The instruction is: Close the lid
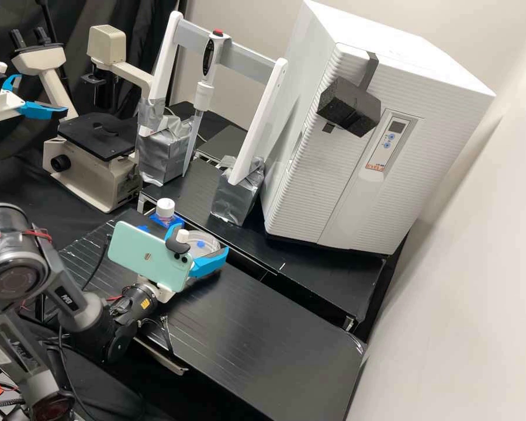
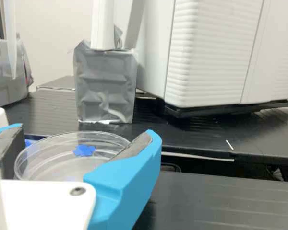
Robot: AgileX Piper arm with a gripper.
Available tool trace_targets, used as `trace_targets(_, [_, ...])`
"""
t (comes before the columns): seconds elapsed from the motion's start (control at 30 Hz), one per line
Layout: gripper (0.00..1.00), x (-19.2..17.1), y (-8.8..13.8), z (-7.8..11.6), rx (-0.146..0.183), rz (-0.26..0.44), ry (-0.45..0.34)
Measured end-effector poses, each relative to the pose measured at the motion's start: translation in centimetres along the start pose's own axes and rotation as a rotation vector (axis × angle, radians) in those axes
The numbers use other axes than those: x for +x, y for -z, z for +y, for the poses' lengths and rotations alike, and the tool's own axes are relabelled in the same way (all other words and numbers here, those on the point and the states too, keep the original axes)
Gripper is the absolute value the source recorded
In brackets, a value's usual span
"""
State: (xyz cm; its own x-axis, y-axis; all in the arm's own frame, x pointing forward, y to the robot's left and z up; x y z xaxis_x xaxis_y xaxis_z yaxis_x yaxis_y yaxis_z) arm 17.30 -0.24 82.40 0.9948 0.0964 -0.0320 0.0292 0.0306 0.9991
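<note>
In the high view my gripper [image 1: 197, 245] is low over the bench's left part, its blue fingers to either side of a clear round lid [image 1: 207, 238] with a blue mark [image 1: 200, 244]. In the wrist view my gripper [image 2: 80, 149] is shut on the lid [image 2: 53, 151], the dark pads against its opposite sides. The lid lies about level, the blue mark [image 2: 84, 150] on it. I cannot make out a separate dish bottom under it, or whether the lid rests on one. A phone on the wrist hides part of this area.
Just behind the lid, a white-capped bottle [image 1: 165, 209] stands in a blue holder. Beyond a gap, the rear bench bears a pipette stand with silver-wrapped feet [image 1: 236, 196] and a large white cabinet [image 1: 356, 193]. A microscope [image 1: 93, 158] is at the left, beside another arm's blue gripper.
</note>
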Motion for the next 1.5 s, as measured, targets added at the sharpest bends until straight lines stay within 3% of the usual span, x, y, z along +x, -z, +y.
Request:
trace_targets(0.2, [0.0, 0.3, -0.7, -0.5, 0.012, -0.033, 0.022])
trace_targets(0.87, [0.0, -0.6, -0.7, 0.9, 0.001, -0.017, -0.026])
trace_targets(1.1, [0.0, -0.5, -0.8, 0.6, 0.024, -0.016, -0.007])
trace_targets(1.27, [0.0, -0.2, -1.4, 0.2, 0.058, -0.03, 0.01])
trace_targets(1.5, [0.0, -0.1, -1.5, 0.2, 0.061, -0.03, 0.009])
